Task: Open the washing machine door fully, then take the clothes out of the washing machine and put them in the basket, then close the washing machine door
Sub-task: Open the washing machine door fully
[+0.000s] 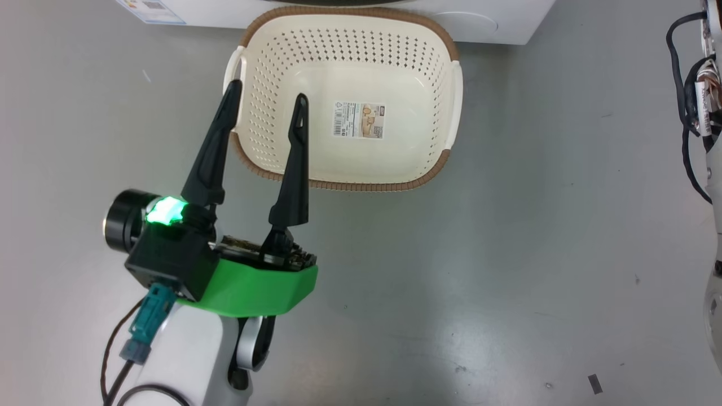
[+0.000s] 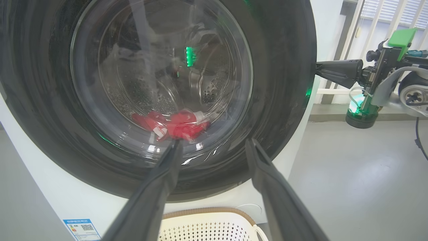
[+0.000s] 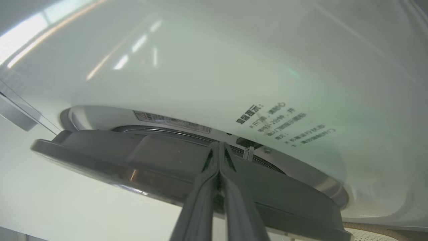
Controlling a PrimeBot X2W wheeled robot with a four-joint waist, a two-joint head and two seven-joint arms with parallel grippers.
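Head looks down — wrists face the washing machine (image 2: 67, 197).

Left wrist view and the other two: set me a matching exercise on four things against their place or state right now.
Things
1. left gripper
2. right gripper
3. clothes
4. basket

Place or state
A. empty, on the floor before the washing machine
B. shut, tips at the rim of the washing machine door
C. open, holding nothing
D. red, behind the door's glass

Pairs: 1-C, 2-B, 3-D, 4-A
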